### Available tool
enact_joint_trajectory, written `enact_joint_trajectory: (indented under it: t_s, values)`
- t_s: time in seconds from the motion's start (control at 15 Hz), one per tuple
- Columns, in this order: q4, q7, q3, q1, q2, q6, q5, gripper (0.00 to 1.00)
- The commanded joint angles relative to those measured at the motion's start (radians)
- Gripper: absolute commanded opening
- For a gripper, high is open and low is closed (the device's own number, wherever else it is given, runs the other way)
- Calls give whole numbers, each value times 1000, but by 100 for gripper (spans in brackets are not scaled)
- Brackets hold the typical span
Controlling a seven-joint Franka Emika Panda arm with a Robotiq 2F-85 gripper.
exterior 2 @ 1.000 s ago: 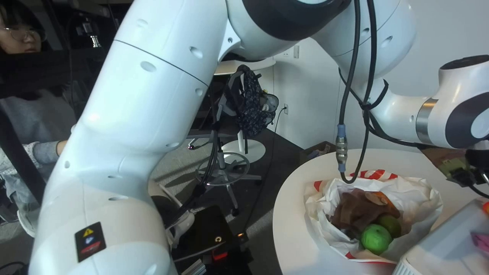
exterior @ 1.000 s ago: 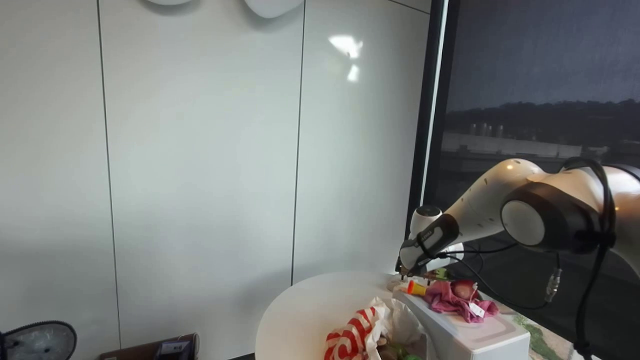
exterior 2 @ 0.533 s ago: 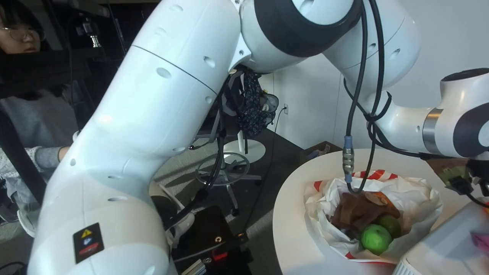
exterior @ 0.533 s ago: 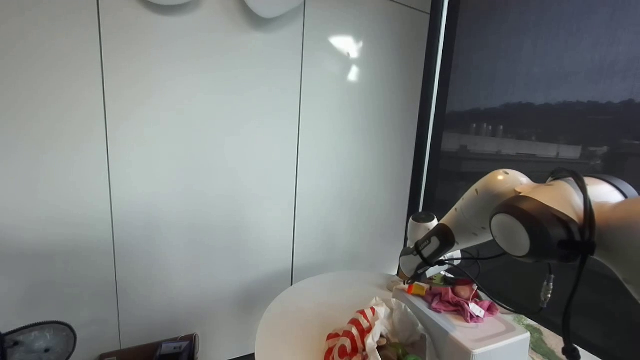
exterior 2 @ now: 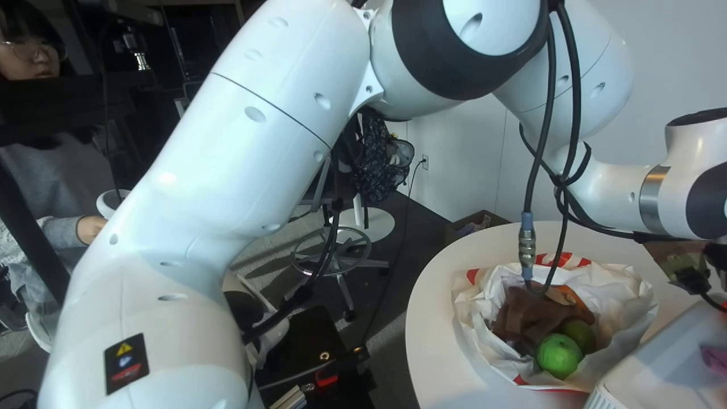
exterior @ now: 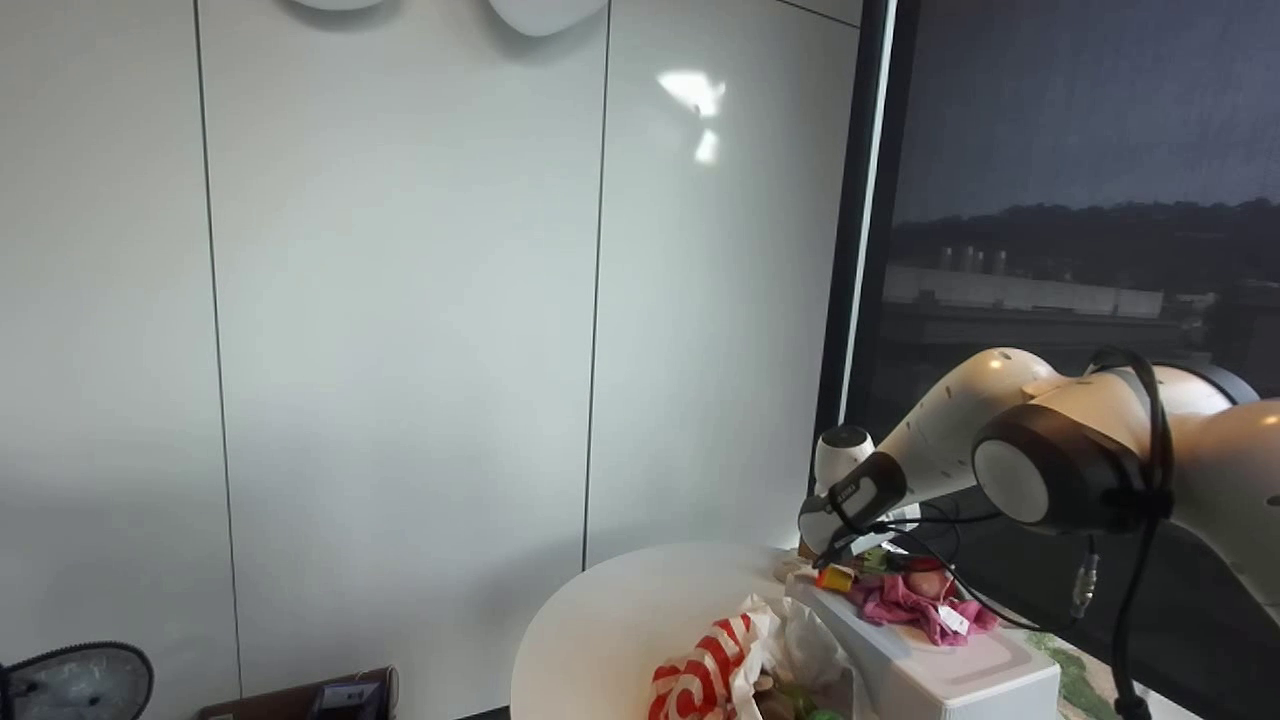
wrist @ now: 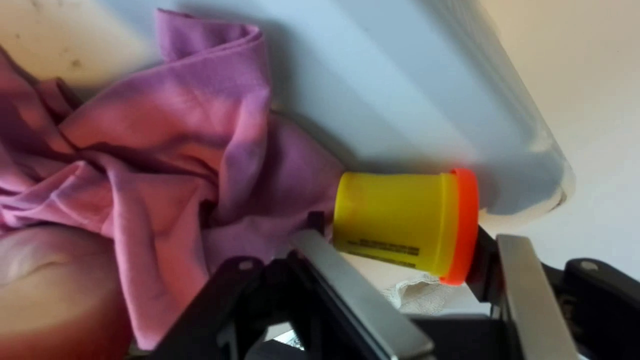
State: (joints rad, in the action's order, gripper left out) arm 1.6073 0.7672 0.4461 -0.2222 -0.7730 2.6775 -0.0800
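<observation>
Arm (exterior: 945, 420) lowered; end effector (wrist: 401, 236) straddles yellow tub (wrist: 390, 210) end to end, whether clamped can't tell; tub lies sideways, base by pink cloth (wrist: 165, 120) that likely steadies it.

wrist view: tub (wrist: 392, 207) lettering (wrist: 387, 247) unreadably small; cloth (wrist: 170, 125) cut off left.

Wrist view's right at the pincer (wrist: 400, 244), peering down past it; both exterior views look in from farther off, sharing the striped bag (exterior: 708, 666) near it.
</observation>
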Motion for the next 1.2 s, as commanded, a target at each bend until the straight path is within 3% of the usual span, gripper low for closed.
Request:
enact_joint_trajectory:
  t_s: [0.0, 0.07, 0.33, 0.73, 1.0, 1.13]
  values:
    - [-40, 29, -12, 19, -2, -34, -24, 36]
    - [-29, 27, -12, 18, 13, -37, -27, 32]
    - [71, -48, -42, 19, 151, -60, -39, 32]
    - [209, -359, -259, 154, 366, -249, 61, 32]
    - [238, -516, -348, 214, 355, -387, 132, 32]
    - [238, -526, -360, 210, 303, -399, 113, 32]
